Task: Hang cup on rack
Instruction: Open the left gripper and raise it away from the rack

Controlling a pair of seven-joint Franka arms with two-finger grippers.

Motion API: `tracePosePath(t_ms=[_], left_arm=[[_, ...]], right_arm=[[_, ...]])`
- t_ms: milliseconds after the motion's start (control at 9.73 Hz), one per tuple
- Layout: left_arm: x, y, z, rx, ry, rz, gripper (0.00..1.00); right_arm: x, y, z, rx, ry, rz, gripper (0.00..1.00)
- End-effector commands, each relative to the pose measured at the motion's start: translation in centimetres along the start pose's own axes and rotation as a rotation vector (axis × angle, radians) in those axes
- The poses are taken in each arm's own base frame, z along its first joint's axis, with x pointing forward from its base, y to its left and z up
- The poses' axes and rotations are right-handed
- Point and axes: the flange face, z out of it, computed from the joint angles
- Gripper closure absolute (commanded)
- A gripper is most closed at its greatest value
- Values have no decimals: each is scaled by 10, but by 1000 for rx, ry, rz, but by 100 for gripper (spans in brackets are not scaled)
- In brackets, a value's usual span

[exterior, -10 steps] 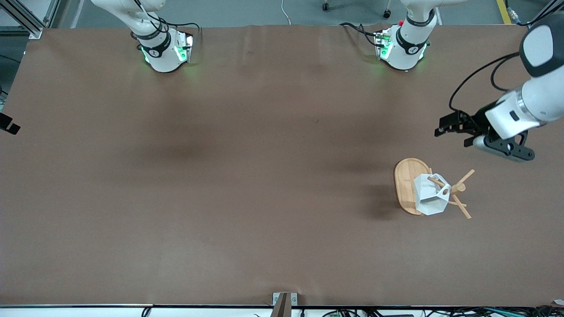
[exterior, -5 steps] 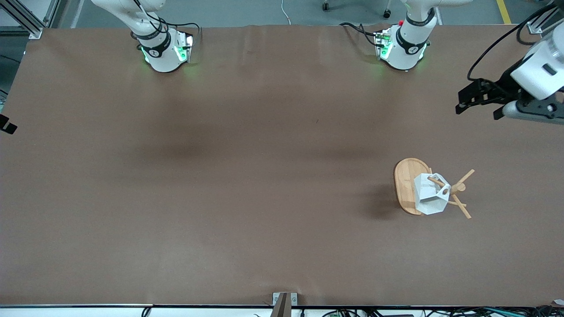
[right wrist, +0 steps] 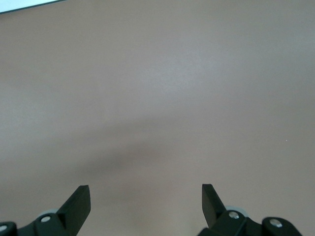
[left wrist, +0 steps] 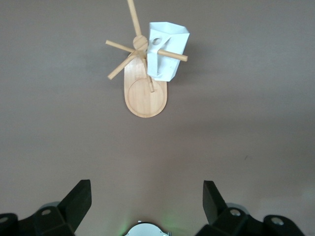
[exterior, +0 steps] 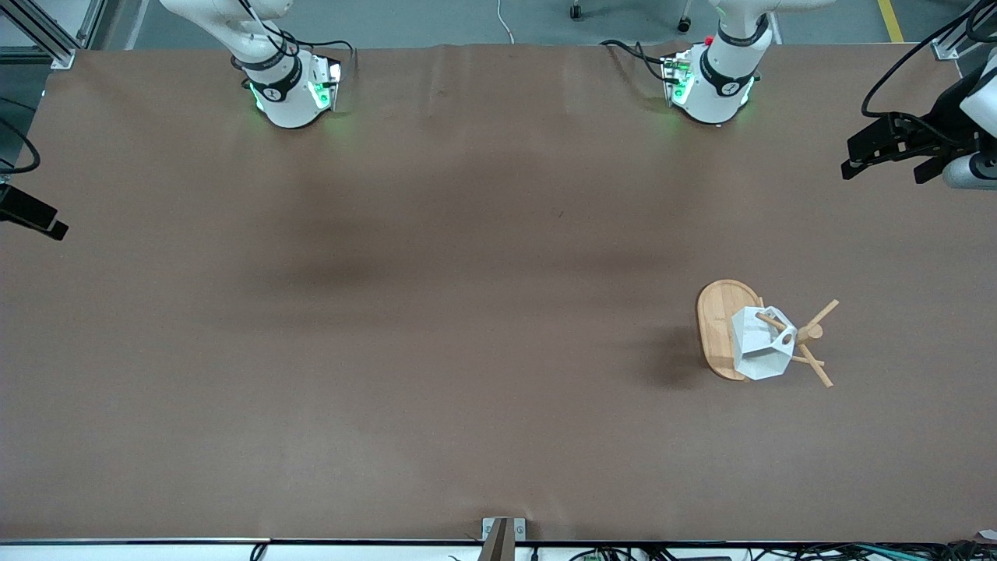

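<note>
— Where is the small white faceted cup (exterior: 759, 344) sitting?
— Hanging by its pierced handle on a peg of the light bamboo mug rack (exterior: 724, 327), on the brown bench (exterior: 436, 312).
— And the claws?
— The left claw (exterior: 888, 156) and right claw (right wrist: 146, 204) are both gaping, empty, over bare bench.

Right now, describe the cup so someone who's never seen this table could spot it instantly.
On the brown table, toward the left arm's end, stands a bamboo mug tree with an oval base and thin angled pegs. The cup hangs from one peg through its handle's round hole: it is the only white thing there, faceted and angular.
</note>
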Motion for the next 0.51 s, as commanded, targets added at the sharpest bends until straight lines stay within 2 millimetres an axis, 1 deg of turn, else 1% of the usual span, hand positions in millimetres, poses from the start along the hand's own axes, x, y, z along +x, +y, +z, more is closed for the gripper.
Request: tracePosePath(t_ms=[0, 103, 205, 411], left_arm=[[4, 7, 13, 31, -38, 6, 0], [7, 10, 15, 35, -41, 8, 0], [7, 13, 11, 36, -30, 13, 0], [0, 19, 4, 30, -19, 30, 0]], right_arm=[[-4, 8, -3, 3, -5, 14, 0], [-4, 11, -3, 5, -5, 17, 0], [-4, 11, -2, 13, -7, 15, 0], [-8, 6, -5, 12, -10, 5, 0]])
